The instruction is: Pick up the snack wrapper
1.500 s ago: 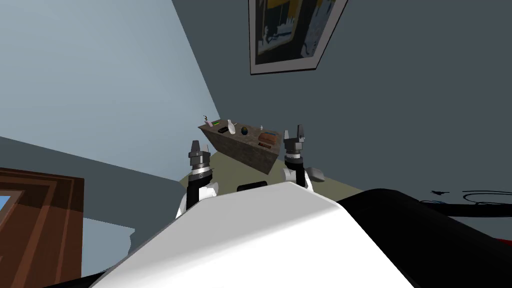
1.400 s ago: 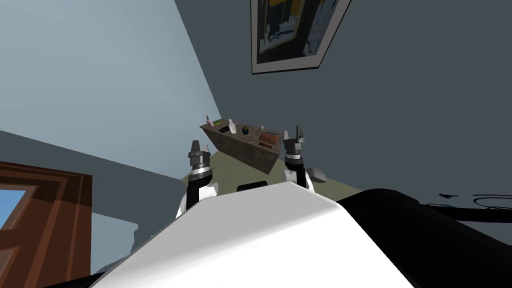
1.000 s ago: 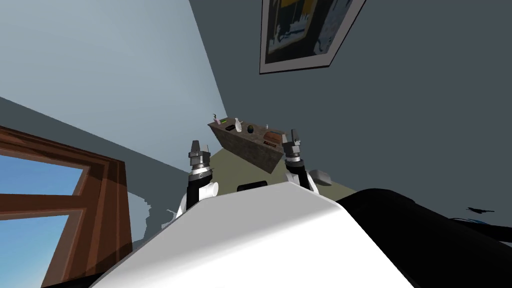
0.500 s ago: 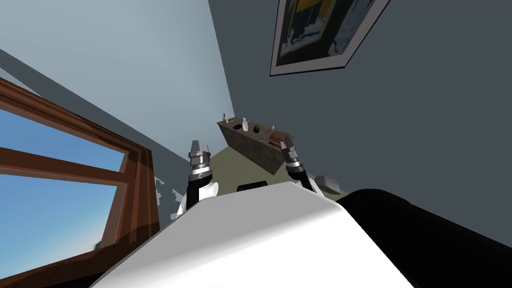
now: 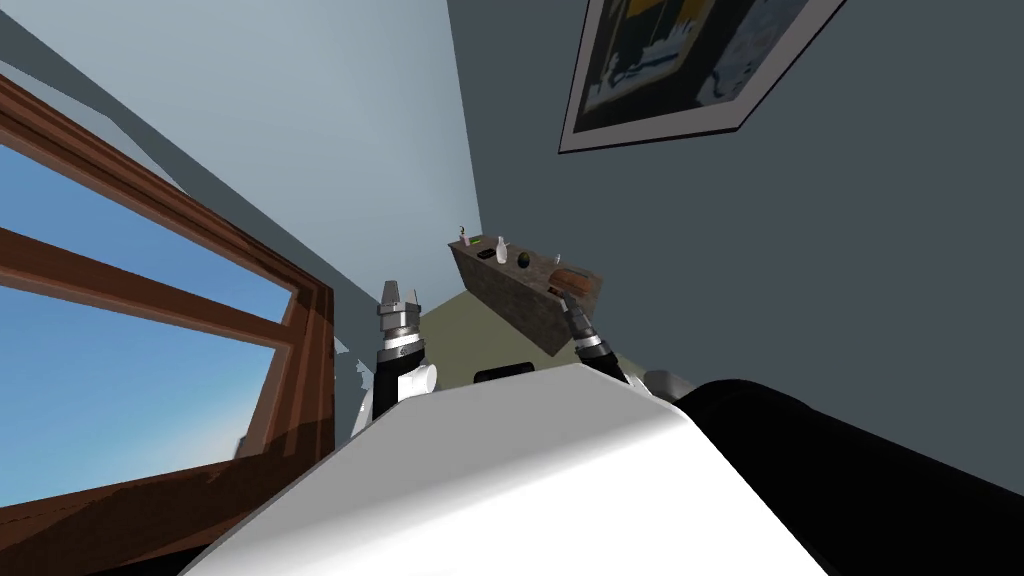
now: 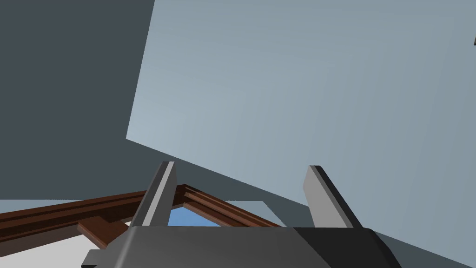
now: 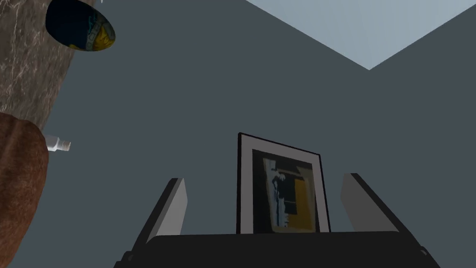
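Counter [image 5: 512, 298] just beside right jaws, spread; left jaws spread too.

Stone-look cabinet [image 5: 520, 303] — 2 white bottles [image 5: 501, 249], dark oval [image 5: 523, 260], perhaps a brown basket [image 5: 572, 277].

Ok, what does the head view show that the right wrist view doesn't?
The head view adds the brown-framed window, the left hand and the olive floor. The right wrist view adds the blue and yellow print on the dark oval object. Both have the right hand, open, the marbled counter, the brown lump and the framed picture.
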